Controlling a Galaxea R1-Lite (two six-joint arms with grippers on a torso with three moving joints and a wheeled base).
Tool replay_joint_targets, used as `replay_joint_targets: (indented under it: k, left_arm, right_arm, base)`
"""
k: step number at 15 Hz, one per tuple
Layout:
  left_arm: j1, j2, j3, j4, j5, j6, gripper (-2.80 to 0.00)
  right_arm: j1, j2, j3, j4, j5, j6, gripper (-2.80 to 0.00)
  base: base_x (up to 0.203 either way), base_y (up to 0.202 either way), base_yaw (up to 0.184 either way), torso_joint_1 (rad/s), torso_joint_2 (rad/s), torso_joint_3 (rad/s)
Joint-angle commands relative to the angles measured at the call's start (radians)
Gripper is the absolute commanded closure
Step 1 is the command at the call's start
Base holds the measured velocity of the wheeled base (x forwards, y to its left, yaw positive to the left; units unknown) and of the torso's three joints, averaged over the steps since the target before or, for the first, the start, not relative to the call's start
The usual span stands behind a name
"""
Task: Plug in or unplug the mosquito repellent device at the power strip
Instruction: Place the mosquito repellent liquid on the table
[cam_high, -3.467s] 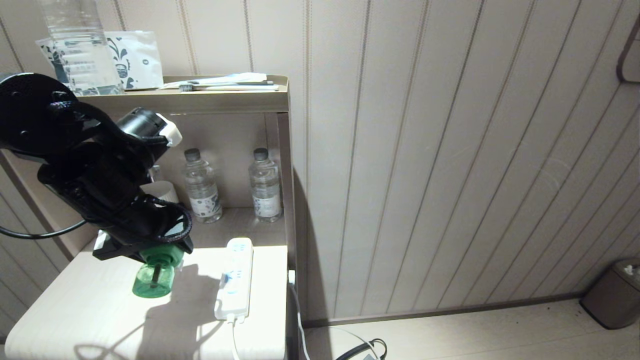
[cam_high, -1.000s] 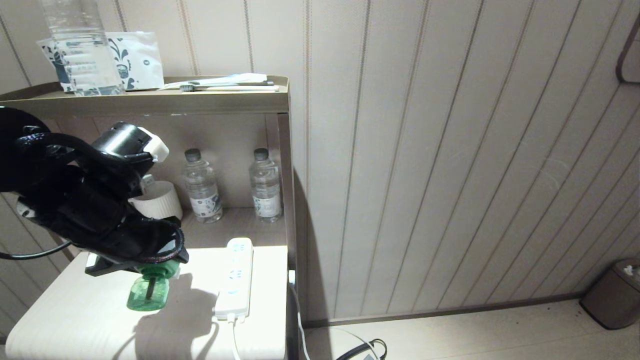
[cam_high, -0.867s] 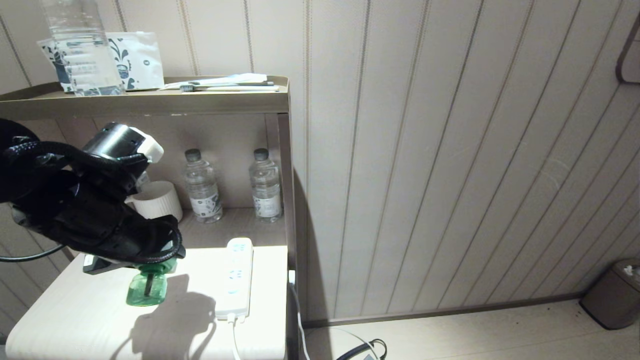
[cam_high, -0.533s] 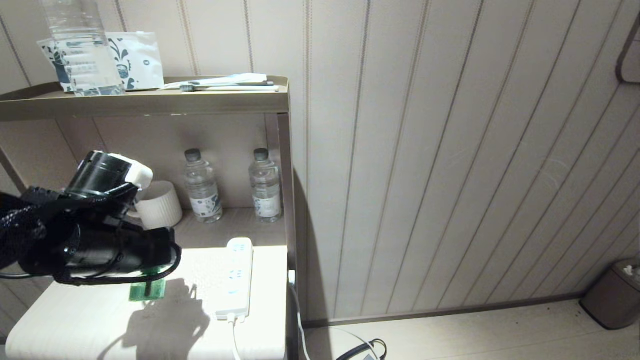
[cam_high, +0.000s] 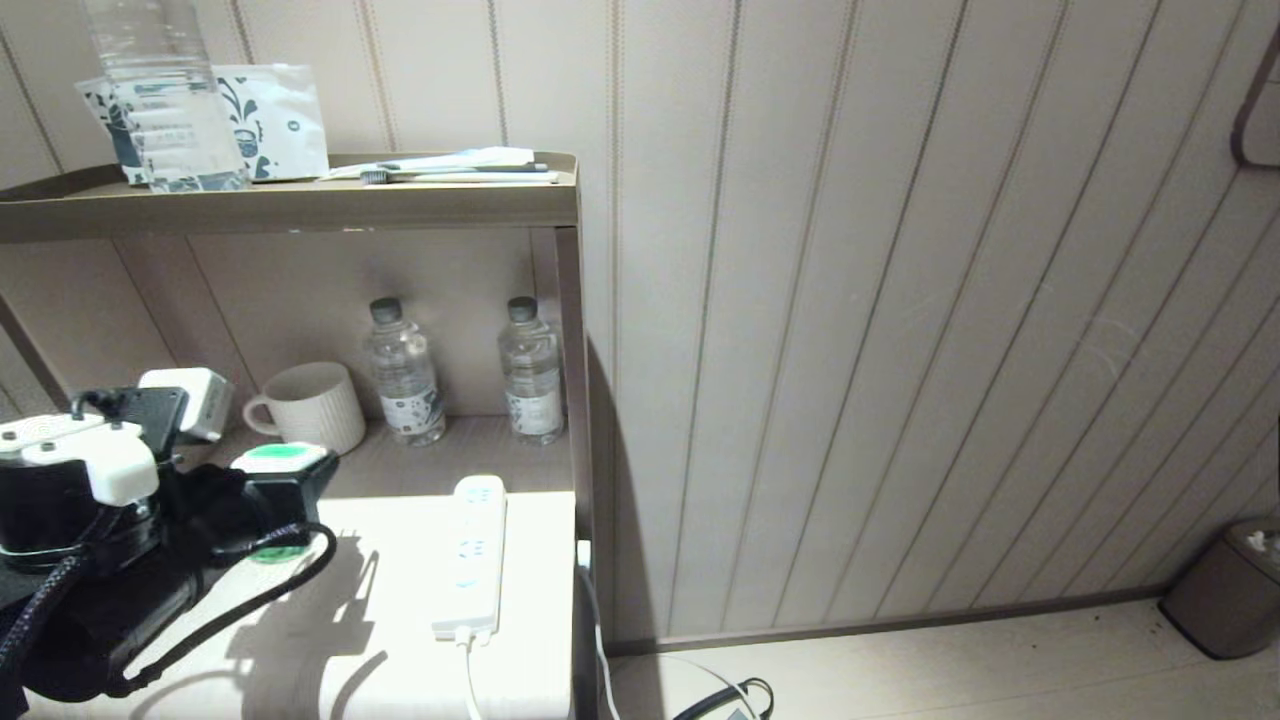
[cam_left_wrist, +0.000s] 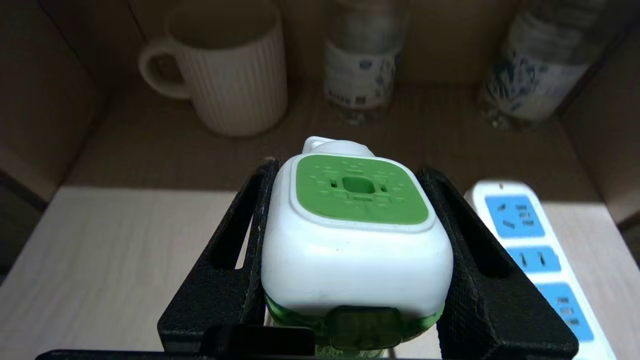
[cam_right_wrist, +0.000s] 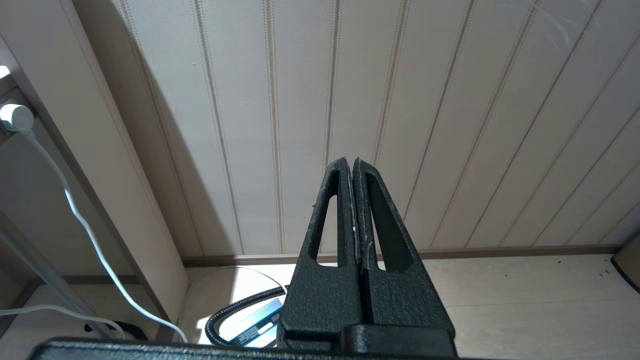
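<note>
Between the two black fingers of the left claw (cam_left_wrist: 357, 250) the mosquito repellent device (cam_left_wrist: 355, 235) is pinched by its white sides, green centre facing up and the green bottle hidden underneath. It is held upright, low over the pale worktop (cam_high: 400, 640), at the front left of the head view (cam_high: 275, 470); whether the bottle touches the surface cannot be told. Just beside it, toward the robot's right, the power strip (cam_high: 470, 555) is laid flat on the worktop, its blue socket faces bare and a white cable leaving its near end. Behind, in the shelf recess, a ribbed cream mug (cam_high: 310, 405) and two clear water bottles (cam_high: 403, 375) are stood. Away from the worktop, the right claw (cam_right_wrist: 356, 200) is parked with its fingers pressed together, facing the panelled wall (cam_right_wrist: 400, 100) above the floor.
</note>
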Motion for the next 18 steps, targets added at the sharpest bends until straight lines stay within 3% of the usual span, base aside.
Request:
replay_joint_targets:
  k: [1, 4, 6, 10, 13, 18]
  left_arm:
    - [0.034, 0.069, 0.04, -0.244, 0.001, 0.001, 0.0]
    - [0.043, 0.241, 0.104, -0.526, 0.002, 0.002, 0.0]
    - [0.043, 0.353, 0.128, -0.616, 0.005, 0.002, 0.0]
    - [0.04, 0.52, 0.109, -0.642, 0.038, -0.031, 0.0]
    - [0.028, 0.588, 0.027, -0.643, 0.124, -0.048, 0.0]
    - [0.023, 0.629, -0.012, -0.643, 0.131, -0.095, 0.0]
  right_arm:
    - [0.0, 0.001, 0.0, 0.0, 0.0, 0.0, 0.0]
    - [0.0, 0.001, 0.0, 0.0, 0.0, 0.0, 0.0]
    - [0.0, 0.001, 0.0, 0.0, 0.0, 0.0, 0.0]
    - [0.0, 0.001, 0.0, 0.0, 0.0, 0.0, 0.0]
    - [0.0, 0.001, 0.0, 0.0, 0.0, 0.0, 0.0]
    - [0.0, 0.001, 0.0, 0.0, 0.0, 0.0, 0.0]
  base:
    - [0.0, 0.0, 0.0, 0.0, 0.0, 0.0]
    - [0.0, 0.0, 0.0, 0.0, 0.0, 0.0]
    - [0.0, 0.0, 0.0, 0.0, 0.0, 0.0]
    - [0.0, 0.0, 0.0, 0.0, 0.0, 0.0]
    - [0.0, 0.0, 0.0, 0.0, 0.0, 0.0]
    - [0.0, 0.0, 0.0, 0.0, 0.0, 0.0]
